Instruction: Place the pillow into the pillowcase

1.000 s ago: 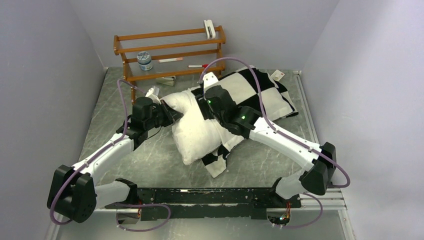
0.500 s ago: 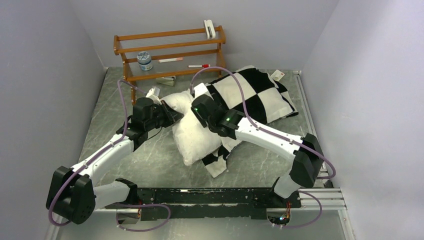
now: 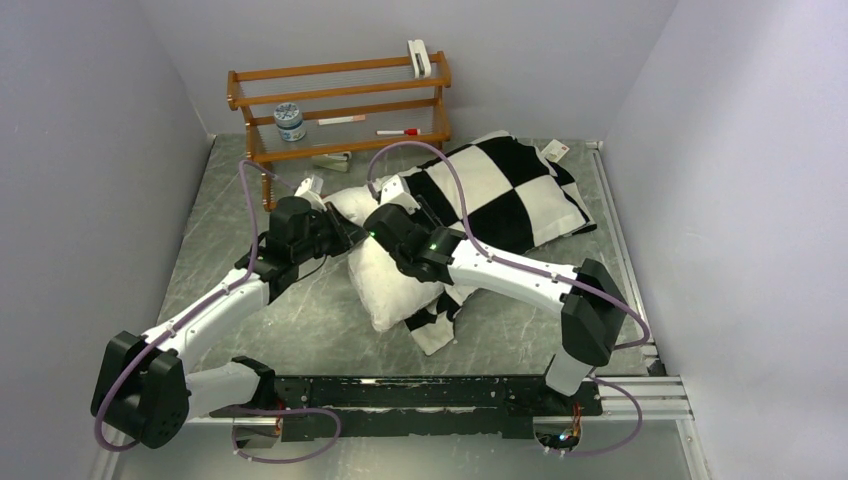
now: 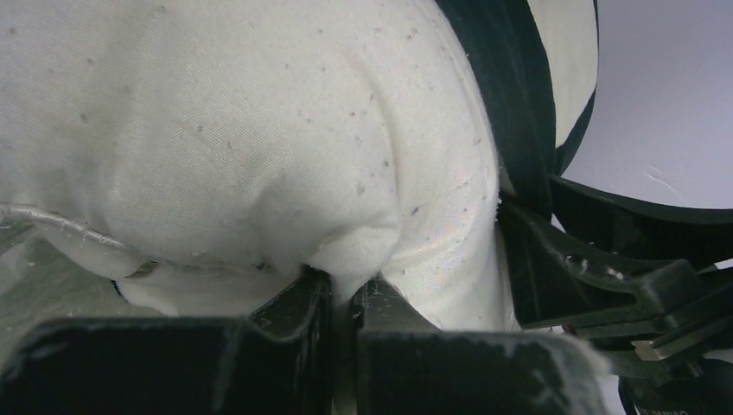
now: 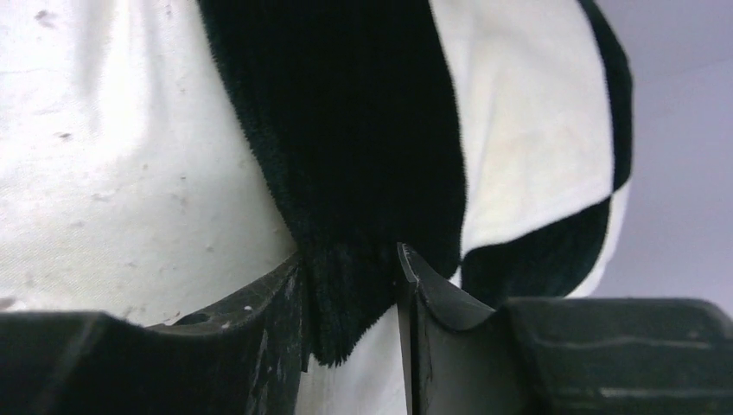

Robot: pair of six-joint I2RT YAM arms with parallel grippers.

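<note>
The white pillow [image 3: 385, 285] lies mid-table, its right half inside the black-and-white checkered pillowcase [image 3: 500, 195]. My left gripper [image 3: 345, 237] is at the pillow's left end. In the left wrist view it [image 4: 341, 281] is shut on a pinched fold of the pillow [image 4: 216, 130], with the pillowcase [image 4: 519, 104] edge just beyond. My right gripper [image 3: 378, 218] reaches over the pillow to the pillowcase's open edge. In the right wrist view its jaws [image 5: 350, 259] are closing on the black plush hem of the pillowcase [image 5: 346, 130], which hangs between the fingers, beside bare pillow [image 5: 112, 156].
A wooden rack [image 3: 340, 105] stands at the back wall with a small jar [image 3: 290, 122] and a marker [image 3: 397, 131] on it. A small card [image 3: 556, 150] lies behind the pillowcase. Grey walls close in both sides. The right arm's gripper body [image 4: 622, 259] shows beside the pillow.
The right arm has lowered and turned its gripper at the pillowcase's open edge near the left gripper, and its jaws have narrowed onto the hem. The left gripper has kept its hold and place.
</note>
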